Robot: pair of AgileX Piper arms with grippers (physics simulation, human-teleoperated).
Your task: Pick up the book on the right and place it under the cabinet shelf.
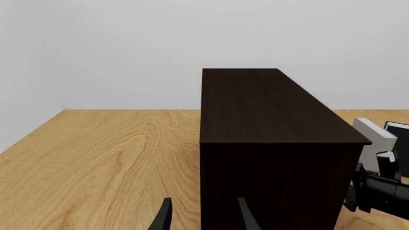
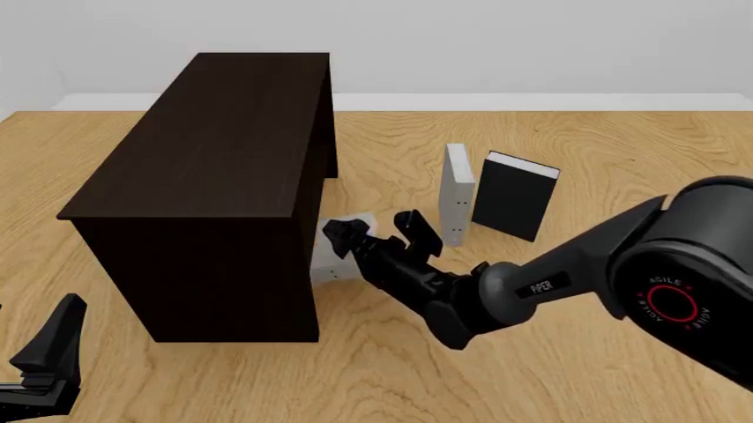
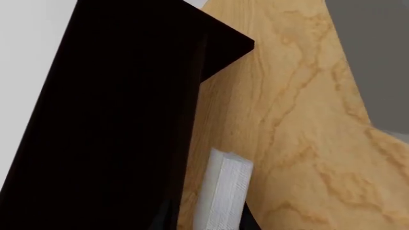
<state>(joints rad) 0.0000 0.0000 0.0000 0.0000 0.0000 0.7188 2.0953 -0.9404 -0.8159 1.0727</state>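
The dark brown cabinet shelf (image 2: 212, 141) stands left of centre; it also shows in the left wrist view (image 1: 268, 110) and the right wrist view (image 3: 108, 120). The light grey book (image 2: 333, 264) is tilted up on edge between my right gripper's fingers, at the cabinet's open right side, partly inside the recess. Its white page edges (image 3: 221, 191) show in the right wrist view. My right gripper (image 2: 376, 231) is around the book with its fingers spread, open. My left gripper (image 2: 53, 348) is open and empty at the near left, in front of the cabinet (image 1: 204, 223).
Another grey book (image 2: 457, 194) stands edge-on right of the cabinet, with a black book (image 2: 514, 196) upright beside it. Both show past the cabinet in the left wrist view (image 1: 374, 132). My right arm (image 2: 553, 282) stretches across the table's right half.
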